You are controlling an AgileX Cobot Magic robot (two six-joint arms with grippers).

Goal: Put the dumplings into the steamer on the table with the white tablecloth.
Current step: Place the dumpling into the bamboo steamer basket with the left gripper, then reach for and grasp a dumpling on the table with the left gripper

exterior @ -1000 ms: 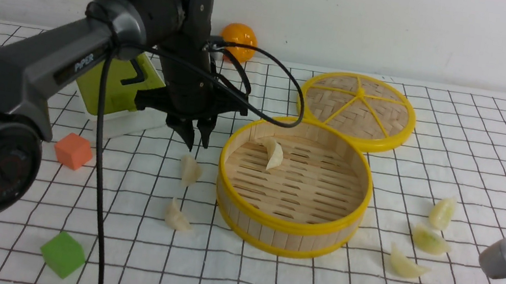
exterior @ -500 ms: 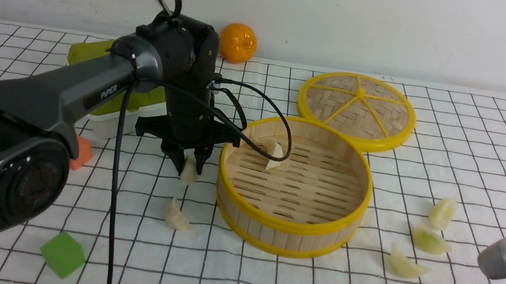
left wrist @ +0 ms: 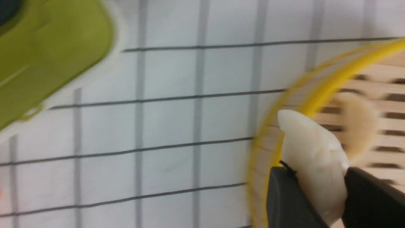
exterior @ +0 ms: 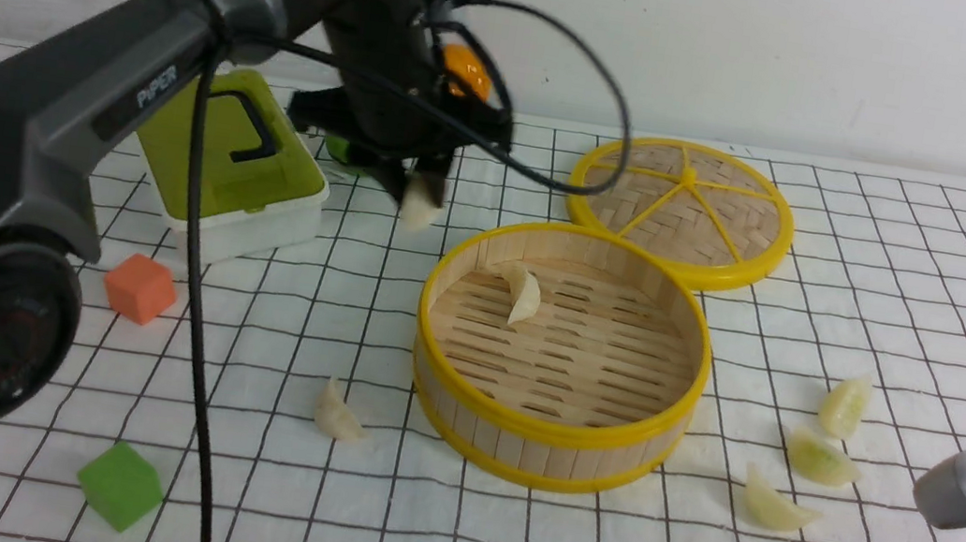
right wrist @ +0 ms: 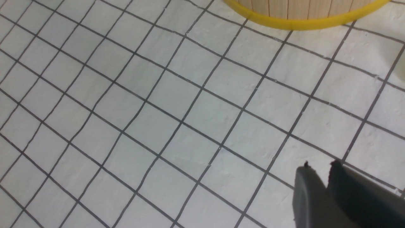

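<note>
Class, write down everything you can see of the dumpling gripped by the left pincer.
The dumpling is a cream-white, glossy crescent, smooth and dough-like. Two dark fingers of the left pincer clamp one end; the rest sticks out free. It hangs clear of the cloth, touching nothing else, near the steamer's yellow rim.

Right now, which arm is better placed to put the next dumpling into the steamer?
Left. The left claw already grips a dumpling, raised beside the rim of the steamer. The right claw is slightly open and empty, low over the tablecloth on the steamer's near side.
</note>
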